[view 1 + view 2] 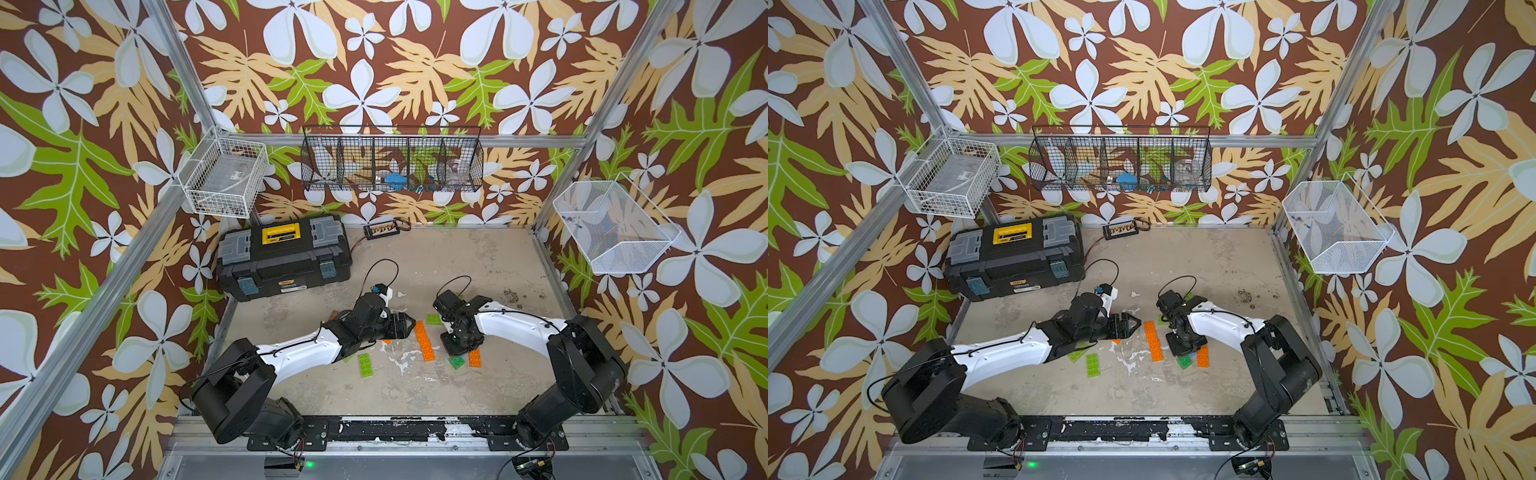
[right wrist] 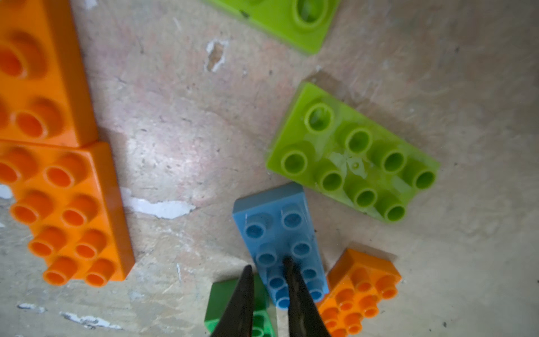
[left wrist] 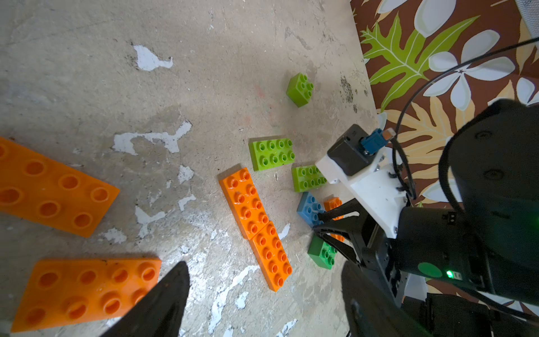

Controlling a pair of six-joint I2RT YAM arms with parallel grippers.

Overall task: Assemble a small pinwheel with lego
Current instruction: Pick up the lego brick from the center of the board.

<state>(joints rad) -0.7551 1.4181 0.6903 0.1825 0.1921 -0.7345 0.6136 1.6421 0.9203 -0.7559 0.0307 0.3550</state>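
Observation:
My right gripper (image 2: 267, 264) points down, its fingers narrowed round one long stud row of a blue lego brick (image 2: 280, 236) that lies flat on the table. A dark green square (image 2: 230, 294) and an orange brick (image 2: 361, 289) flank it, and a lime brick (image 2: 350, 157) lies just beyond. In both top views the gripper's body hides the blue brick. Two orange bricks end to end (image 1: 423, 340) lie between the arms. My left gripper (image 3: 262, 303) hovers open and empty beside them, also seen from above (image 1: 405, 324). Loose orange plates (image 3: 49, 186) lie near it.
A lime brick (image 1: 365, 365) lies by the left forearm, and a small lime cube (image 3: 300, 89) sits further back. A black toolbox (image 1: 282, 257) stands at the back left, with a small wired board (image 1: 380, 228) to the right of it. Wire baskets (image 1: 390, 160) hang on the walls.

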